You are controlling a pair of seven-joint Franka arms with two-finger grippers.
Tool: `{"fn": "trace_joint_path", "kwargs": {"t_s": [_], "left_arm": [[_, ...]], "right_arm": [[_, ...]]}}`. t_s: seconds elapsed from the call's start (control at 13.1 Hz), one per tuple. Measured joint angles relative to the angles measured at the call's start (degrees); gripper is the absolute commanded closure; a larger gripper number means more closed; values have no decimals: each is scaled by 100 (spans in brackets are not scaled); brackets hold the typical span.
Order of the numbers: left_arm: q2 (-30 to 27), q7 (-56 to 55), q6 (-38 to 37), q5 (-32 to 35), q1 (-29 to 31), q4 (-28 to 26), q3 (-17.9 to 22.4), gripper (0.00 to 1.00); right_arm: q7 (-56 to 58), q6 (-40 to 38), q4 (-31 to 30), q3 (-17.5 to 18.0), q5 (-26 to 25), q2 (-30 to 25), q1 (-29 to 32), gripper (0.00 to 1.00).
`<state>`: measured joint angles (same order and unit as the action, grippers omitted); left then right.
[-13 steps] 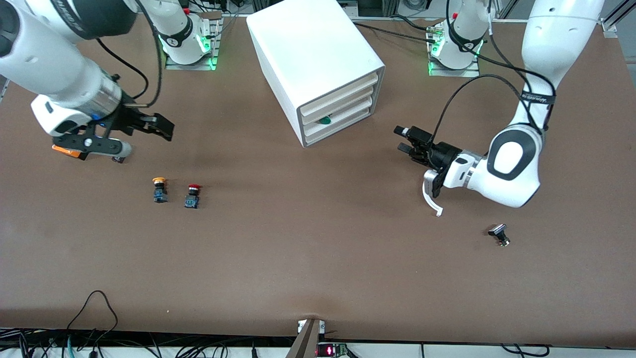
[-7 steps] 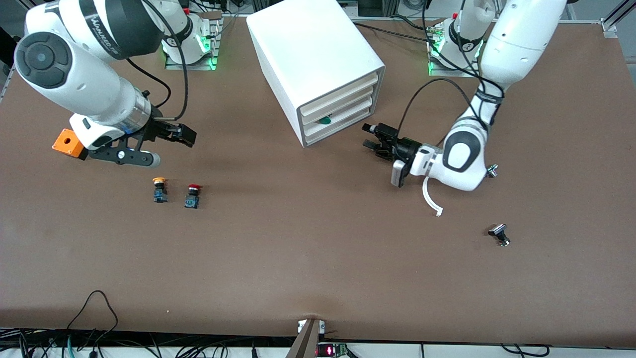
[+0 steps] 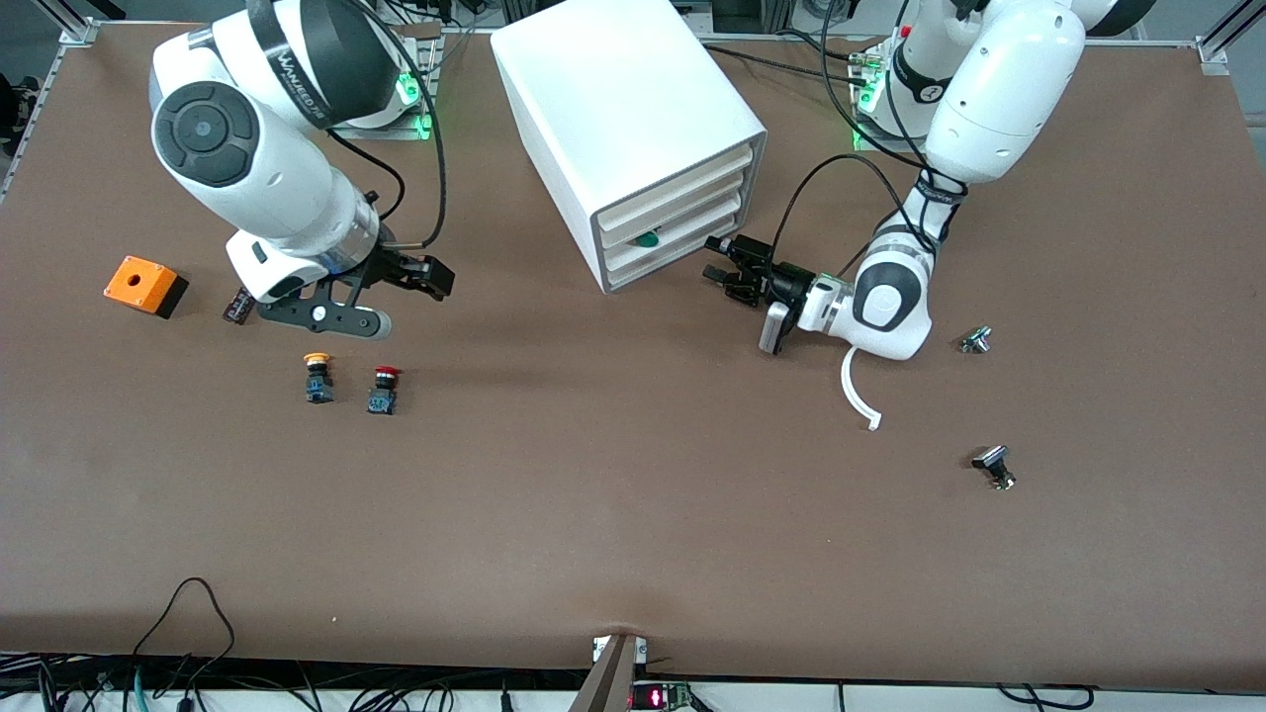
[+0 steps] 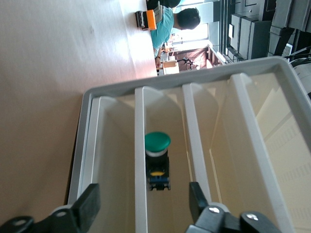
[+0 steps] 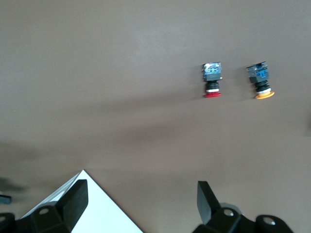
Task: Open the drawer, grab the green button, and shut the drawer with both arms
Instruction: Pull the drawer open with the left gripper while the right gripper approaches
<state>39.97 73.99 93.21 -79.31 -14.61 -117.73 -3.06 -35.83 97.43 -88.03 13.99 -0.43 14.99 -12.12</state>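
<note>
The white cabinet (image 3: 623, 109) stands at the table's back middle with several cream drawer fronts (image 3: 682, 213). The green-capped button (image 3: 648, 238) shows in a gap among the lower drawer fronts. In the left wrist view its green cap (image 4: 158, 141) and black-and-blue body lie in a slot of the cabinet front (image 4: 141, 121). My left gripper (image 3: 714, 258) is open and empty, just in front of the drawers (image 4: 143, 206). My right gripper (image 3: 435, 279) is open and empty, over the table beside the cabinet, toward the right arm's end (image 5: 141, 199).
A yellow-capped button (image 3: 317, 377) and a red-capped button (image 3: 384, 388) stand below the right gripper, also in the right wrist view (image 5: 212, 82). An orange block (image 3: 145, 285), a white curved strip (image 3: 859, 391), a black-capped part (image 3: 993, 465) and a small metal part (image 3: 975, 340) lie about.
Both arms have swung toward the cabinet. The left gripper has closed in on the drawer fronts. The right gripper has moved from over the orange block toward the cabinet's side.
</note>
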Motion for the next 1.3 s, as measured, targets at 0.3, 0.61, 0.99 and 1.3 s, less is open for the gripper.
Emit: {"fn": "trace_joint_path", "kwargs": {"t_s": [0.3, 0.61, 0.99, 1.3], "left_arm": [[21, 69, 17, -37, -4, -245, -152, 46], [23, 71, 289, -150, -10, -524, -457, 74], [15, 72, 326, -175, -13, -555, -477, 100], [14, 70, 328, -175, 8, -539, -454, 100]], "right_arm": [[-351, -3, 260, 1, 0, 194, -257, 1], [-666, -4, 573, 1, 0, 479, -489, 1], [-1078, -5, 1069, 1, 3, 824, -722, 1], [-1497, 46, 1751, -2, 1, 1387, -1015, 1]]}}
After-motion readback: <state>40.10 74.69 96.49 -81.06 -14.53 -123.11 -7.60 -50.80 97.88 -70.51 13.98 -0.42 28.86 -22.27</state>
